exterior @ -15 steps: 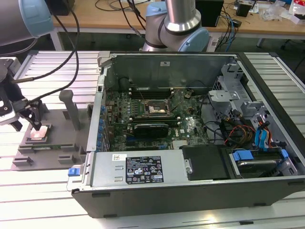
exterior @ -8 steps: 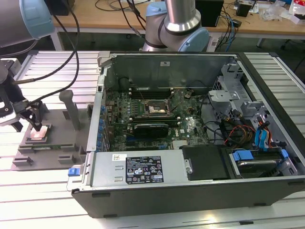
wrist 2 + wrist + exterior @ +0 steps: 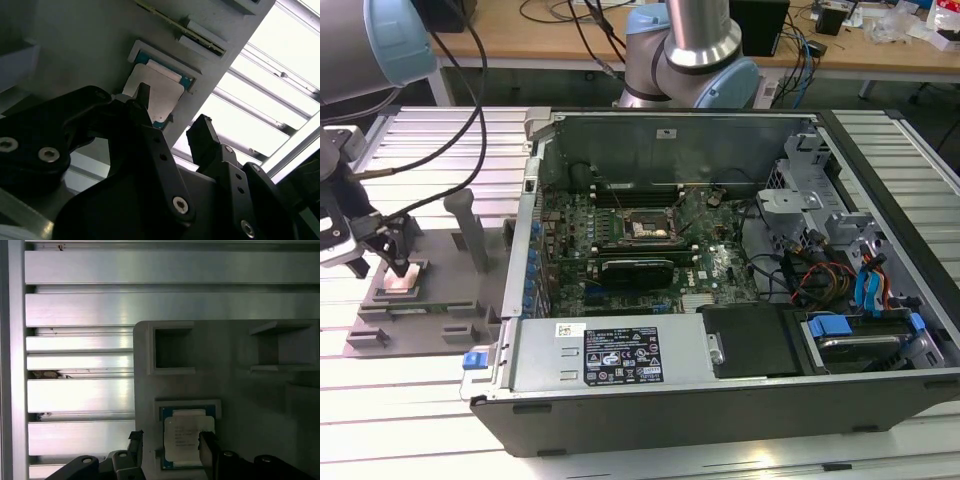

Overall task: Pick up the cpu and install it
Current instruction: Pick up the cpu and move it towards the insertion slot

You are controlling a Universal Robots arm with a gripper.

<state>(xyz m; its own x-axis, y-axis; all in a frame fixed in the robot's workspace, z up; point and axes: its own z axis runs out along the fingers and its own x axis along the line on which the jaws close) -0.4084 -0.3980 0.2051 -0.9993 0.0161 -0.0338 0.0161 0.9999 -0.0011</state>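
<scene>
Gripper [image 3: 396, 262] sits at the exterior view's left, well apart from the open PC case [image 3: 740, 395]. It's low over the grey fixture plate [image 3: 448, 272], which lies on the slatted aluminium table [image 3: 410, 420].

The cpu [image 3: 402, 281] lies flat in a shallow framed pocket on that plate, directly under the fingertips. Not lifted, from what I see.

Jaws are about half open. In the first wrist view one finger [image 3: 136, 440] stands off to the side of the chip over bare plate. The other finger [image 3: 207, 446] overlaps the chip's opposite edge. I can't tell whether that one touches the metal top or just hangs above it.

The second wrist view agrees. The silver-grey lid of the chip [image 3: 161, 92] shows in the pocket with a green rim around it. One black fingertip [image 3: 143, 92] crosses in front of it and the other [image 3: 201, 131] is out past the plate edge, with a clear gap between the two.

The first wrist view also shows two square open pockets [image 3: 172, 347] further along the plate.

Inside the case, the black-framed socket [image 3: 645, 228] sits on the green motherboard [image 3: 720, 265]. The long black expansion card [image 3: 638, 271] lies just beside it. The arm [image 3: 695, 40] rises behind the case, and black cables [image 3: 460, 150] run down toward the wrist.
</scene>
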